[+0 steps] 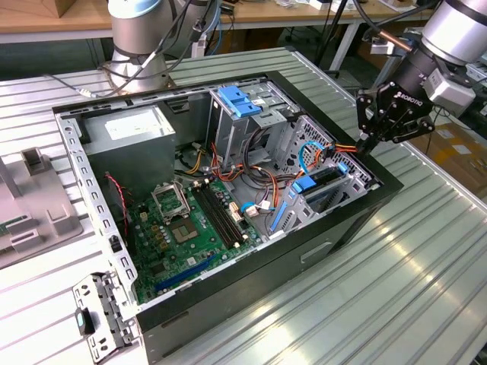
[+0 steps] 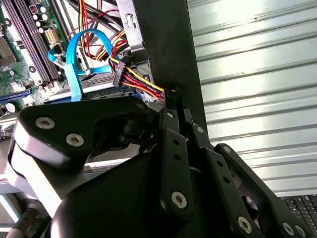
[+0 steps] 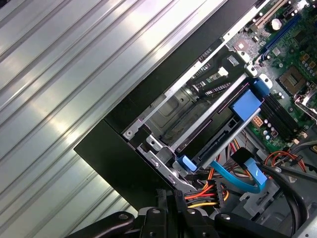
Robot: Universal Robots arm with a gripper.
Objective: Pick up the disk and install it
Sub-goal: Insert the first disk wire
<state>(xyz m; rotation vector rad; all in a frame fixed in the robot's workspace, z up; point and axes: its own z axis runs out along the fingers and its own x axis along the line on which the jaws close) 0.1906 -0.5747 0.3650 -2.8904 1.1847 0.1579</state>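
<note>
The tool (image 1: 366,146) hangs tip-down over the corner of the open computer case (image 1: 335,228) on the exterior view's right, right over its black wall. In the second wrist view the tool (image 2: 173,99) has its two fingers (image 2: 169,130) pressed together, and their ends meet a bundle of red, yellow and black wires (image 2: 136,80). Whether a wire is nipped between them is hard to make out, because the fingers' own black links cover the contact. In the first wrist view the tool (image 3: 171,198) is cut off by the frame edge, with the same wires (image 3: 203,191) and their plug right beside it.

The disk (image 3: 213,130) sits in the drive bay in that same corner of the case, just beside the tool. It is seen edge-on as a dark slab between silver rails with blue plastic ends, and its label is out of sight. The exterior view gives the disk (image 1: 323,177) as no more than a dark strip between blue pieces, half hidden by cables. A flat blue cable (image 2: 74,64) loops next to the bay.

Deeper inside the case, the exterior view takes in the green circuit board (image 1: 190,228) and a grey box (image 1: 129,144) at the far end from the tool. The case rests on a ribbed metal worktop (image 1: 426,289).
</note>
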